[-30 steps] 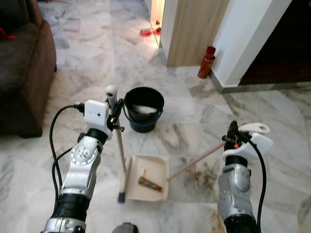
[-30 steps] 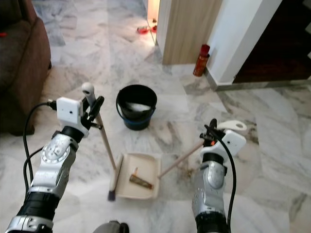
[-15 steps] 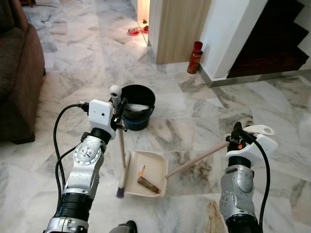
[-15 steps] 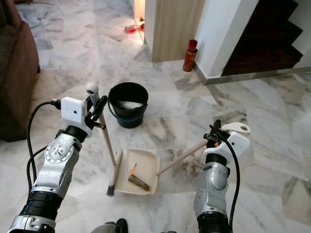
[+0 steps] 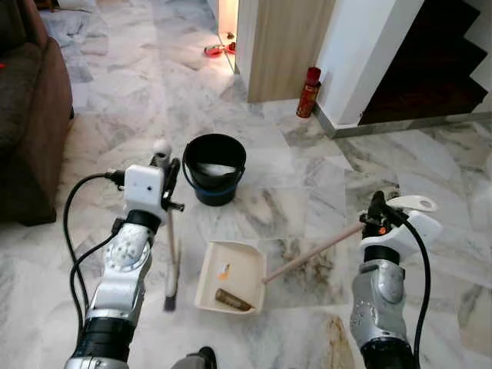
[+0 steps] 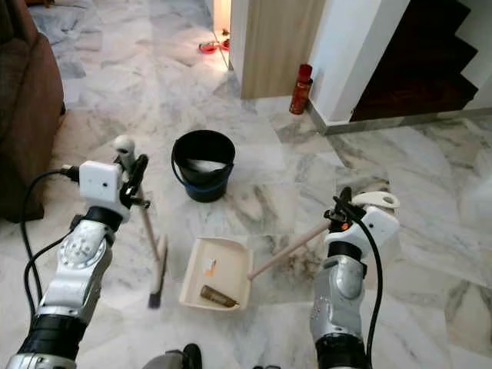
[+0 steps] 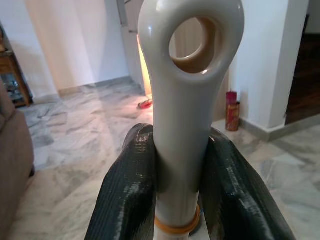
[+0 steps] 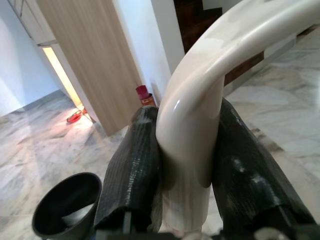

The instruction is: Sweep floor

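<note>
Left claw [image 7: 180,190] pinching cream broom [image 5: 171,265] handle | right claw [image 8: 182,165] pinching cream dustpan [image 5: 231,277] handle

No words, numbers, brand names or signs can be read anywhere in these pictures. The tall red can [image 5: 308,91] standing on the marble floor by the white wall has a label, but it is too small and blurry to make out.
</note>
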